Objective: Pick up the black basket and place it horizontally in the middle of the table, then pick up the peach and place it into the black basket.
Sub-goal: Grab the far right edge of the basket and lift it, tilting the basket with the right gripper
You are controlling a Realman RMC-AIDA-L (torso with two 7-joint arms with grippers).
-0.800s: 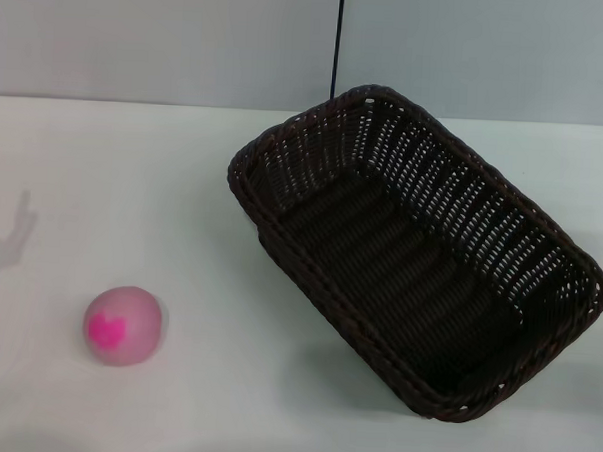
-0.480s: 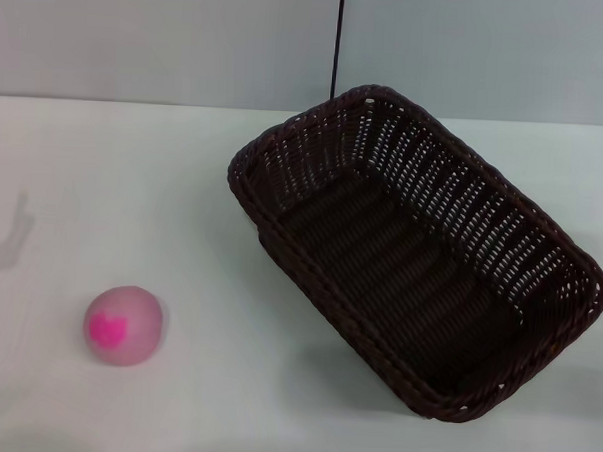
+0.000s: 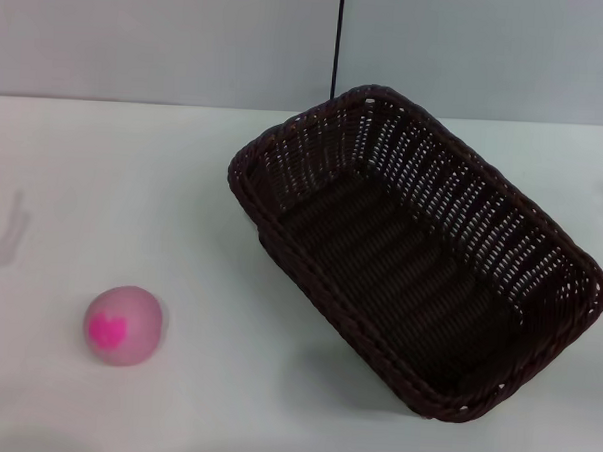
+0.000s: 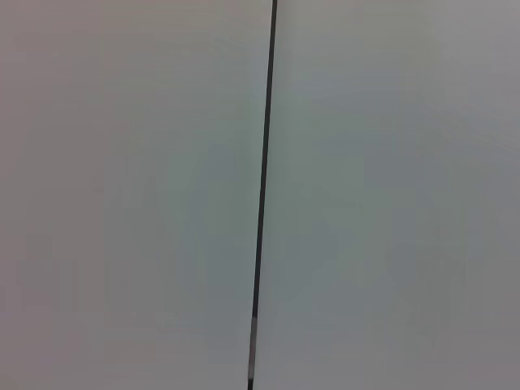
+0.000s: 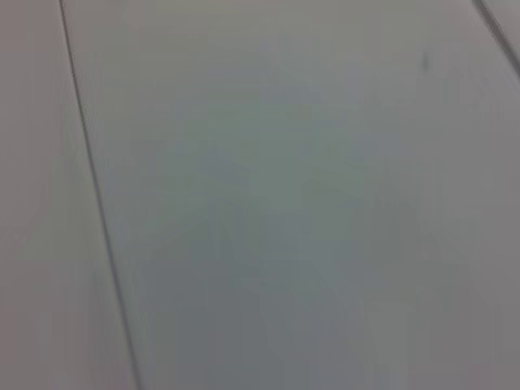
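The black basket (image 3: 415,256) sits on the white table (image 3: 183,181) to the robot's right of centre, and its long axis runs on a diagonal, from the far middle of the tabletop down toward the near right corner, rather than straight across. That slant is what the first move turns on: to lie horizontally in the middle, the basket needs to be turned as well as shifted leftward, and since most of it lies on the right half, the right arm looks the better placed to take it, probably by the braided rim. Neither gripper shows in the head view, and both wrist views take in only a pale wall with a thin dark seam (image 4: 262,195), so whether either gripper is spread or closed cannot be told; nothing appears to be held, as both task things rest on the table. The peach (image 3: 123,324) lies well apart from the basket, off its near-left side, close to the table's front edge, nearer the left arm. The basket is stiff dark wicker with open-weave sides and an empty ribbed floor, light but bulky; the peach is smooth, round, pale pink with a magenta blotch, and liable to roll.
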